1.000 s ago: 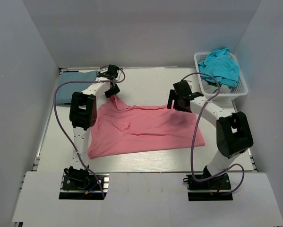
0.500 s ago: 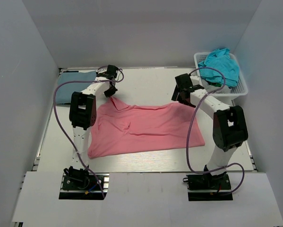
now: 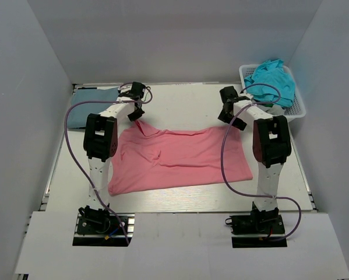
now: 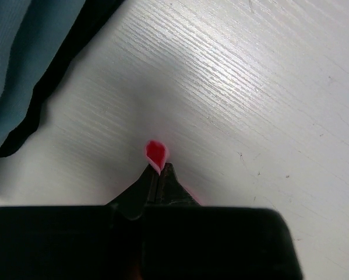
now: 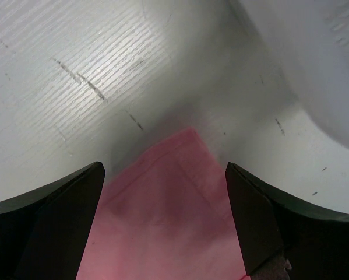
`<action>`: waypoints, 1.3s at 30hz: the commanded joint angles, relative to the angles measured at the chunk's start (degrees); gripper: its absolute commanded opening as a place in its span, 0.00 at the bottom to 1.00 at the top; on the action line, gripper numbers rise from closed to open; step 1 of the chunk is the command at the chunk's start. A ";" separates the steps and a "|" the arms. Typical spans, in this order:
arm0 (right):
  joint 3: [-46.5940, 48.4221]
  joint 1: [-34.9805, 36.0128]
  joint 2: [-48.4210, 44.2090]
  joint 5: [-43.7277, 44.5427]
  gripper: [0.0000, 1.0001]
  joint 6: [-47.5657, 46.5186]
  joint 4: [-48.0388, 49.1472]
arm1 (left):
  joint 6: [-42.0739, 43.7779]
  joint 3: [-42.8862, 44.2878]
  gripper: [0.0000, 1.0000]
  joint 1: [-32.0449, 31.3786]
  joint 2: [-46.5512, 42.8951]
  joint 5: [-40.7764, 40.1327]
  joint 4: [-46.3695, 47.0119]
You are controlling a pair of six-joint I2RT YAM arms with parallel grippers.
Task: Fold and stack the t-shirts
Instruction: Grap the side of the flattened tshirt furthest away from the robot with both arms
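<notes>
A salmon-pink t-shirt (image 3: 174, 157) lies spread across the middle of the table. My left gripper (image 3: 137, 113) is shut on its far-left corner; in the left wrist view a small pink tip (image 4: 155, 153) sticks out of the closed gripper (image 4: 159, 170). My right gripper (image 3: 233, 116) is open over the shirt's far-right corner, which lies flat on the table (image 5: 174, 204) between the spread fingers (image 5: 57, 216). A folded grey-blue t-shirt (image 3: 90, 108) lies at the far left, over a dark one (image 4: 57, 76). A teal t-shirt (image 3: 271, 81) fills the basket.
The white lattice basket (image 3: 298, 111) stands at the far right, close beside my right gripper; its blurred wall shows in the right wrist view (image 5: 314, 58). Grey walls enclose the table on three sides. Purple cables hang along both arms.
My right arm has swung away from over the shirt's right part toward the far-right corner, near the basket. My left gripper has stayed put, still holding the corner.
</notes>
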 commanded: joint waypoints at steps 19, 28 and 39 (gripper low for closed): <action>-6.76 -2.81 1.66 -6.13 0.60 0.74 9.39 | -0.69 -5.66 0.00 0.33 -6.24 1.65 -0.72; -5.98 -2.81 0.08 -3.67 0.00 -3.31 9.48 | -0.69 -6.27 0.00 0.33 -11.94 2.17 -2.30; -14.67 -2.28 -11.70 -1.03 0.00 -8.40 13.96 | -5.17 -15.75 0.00 0.33 -23.02 2.78 -8.36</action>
